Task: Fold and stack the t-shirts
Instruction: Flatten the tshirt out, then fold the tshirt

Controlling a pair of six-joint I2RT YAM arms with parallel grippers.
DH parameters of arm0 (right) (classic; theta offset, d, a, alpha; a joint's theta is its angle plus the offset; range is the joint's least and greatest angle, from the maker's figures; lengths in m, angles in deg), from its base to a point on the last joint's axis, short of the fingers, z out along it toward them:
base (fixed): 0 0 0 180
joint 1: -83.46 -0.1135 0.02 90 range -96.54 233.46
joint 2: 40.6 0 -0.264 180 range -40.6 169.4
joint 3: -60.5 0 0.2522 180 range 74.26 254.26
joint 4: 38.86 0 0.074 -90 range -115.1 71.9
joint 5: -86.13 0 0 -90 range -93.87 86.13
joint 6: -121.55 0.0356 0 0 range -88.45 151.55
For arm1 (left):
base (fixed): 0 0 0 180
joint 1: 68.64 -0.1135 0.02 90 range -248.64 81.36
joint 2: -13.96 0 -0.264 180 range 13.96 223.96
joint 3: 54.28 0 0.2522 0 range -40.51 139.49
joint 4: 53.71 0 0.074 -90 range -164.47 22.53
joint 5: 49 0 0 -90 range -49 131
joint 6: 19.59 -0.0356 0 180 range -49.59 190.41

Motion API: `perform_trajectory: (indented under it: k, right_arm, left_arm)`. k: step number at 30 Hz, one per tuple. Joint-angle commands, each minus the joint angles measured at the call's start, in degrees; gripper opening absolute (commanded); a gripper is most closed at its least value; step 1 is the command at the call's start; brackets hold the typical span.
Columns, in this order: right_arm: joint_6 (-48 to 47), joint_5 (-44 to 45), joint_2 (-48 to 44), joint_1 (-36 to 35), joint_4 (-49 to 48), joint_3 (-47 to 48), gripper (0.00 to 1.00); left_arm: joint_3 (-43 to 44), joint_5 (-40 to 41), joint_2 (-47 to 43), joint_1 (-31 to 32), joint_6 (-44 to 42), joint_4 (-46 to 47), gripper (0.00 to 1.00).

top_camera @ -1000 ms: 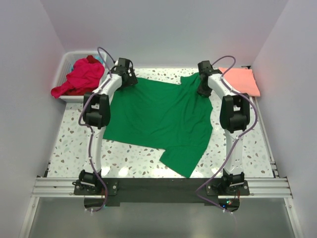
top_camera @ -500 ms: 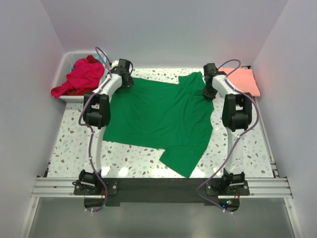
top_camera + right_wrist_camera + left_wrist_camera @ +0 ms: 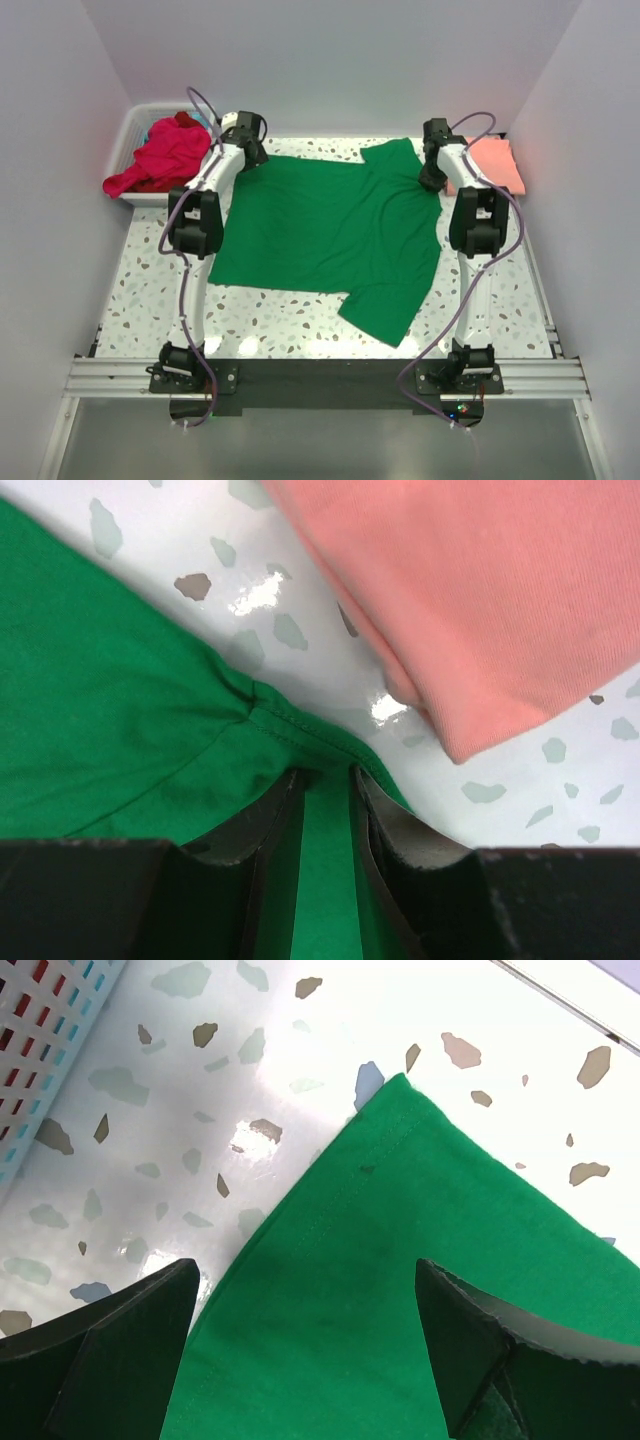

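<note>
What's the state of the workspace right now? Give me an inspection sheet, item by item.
Surface: speckled table, glossy, no spills seen.
Job's things: green t-shirt spread nearly flat mid-table; salmon-pink t-shirt folded at the far right corner; red t-shirts bunched in the basket.
Clutter: white basket at the far left corner; otherwise nothing seen.
Hands: left hand open over the green t-shirt's far left corner; right hand shut on its far right edge.
Cables: lilac cables loop loosely along both arms.
Surroundings: plain white walls on three sides; metal rail along the near edge.
</note>
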Motion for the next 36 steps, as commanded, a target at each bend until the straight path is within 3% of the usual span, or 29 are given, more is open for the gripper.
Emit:
perform_trajectory:
  k: [1,12,20,23,29,36]
  right_arm:
    - [-2.3,1.0,1.2,0.2,1.3,3.3,0.29]
    - [-7.3,-2.1,-8.8,0.0,-7.0,-1.2,0.33]
    - [-11.9,-1.0,-22.1,-1.9,-9.5,-6.4,0.50]
    - [-11.0,0.2,-26.5,-3.2,-7.8,-11.7,0.52]
    - [-9.1,-0.8,-42.8,-5.3,-9.6,-32.3,0.54]
    - [-6.1,-1.5,-58.6,-9.6,-8.7,-48.5,0.50]
  left_arm:
    - [2.5,1.1,0.7,-0.7,0.7,0.5,0.94]
    - [-5.4,-1.6,-8.8,-0.6,-4.4,7.0,0.96]
    - [-11.2,-2.1,-17.4,-0.1,-9.9,3.9,0.98]
    - [-18.5,-2.6,-23.5,0.3,-9.9,4.0,0.98]
    - [-40.0,-3.3,-37.5,1.1,-7.4,5.4,0.98]
    - [-56.2,-3.4,-52.3,3.4,-5.2,5.3,0.97]
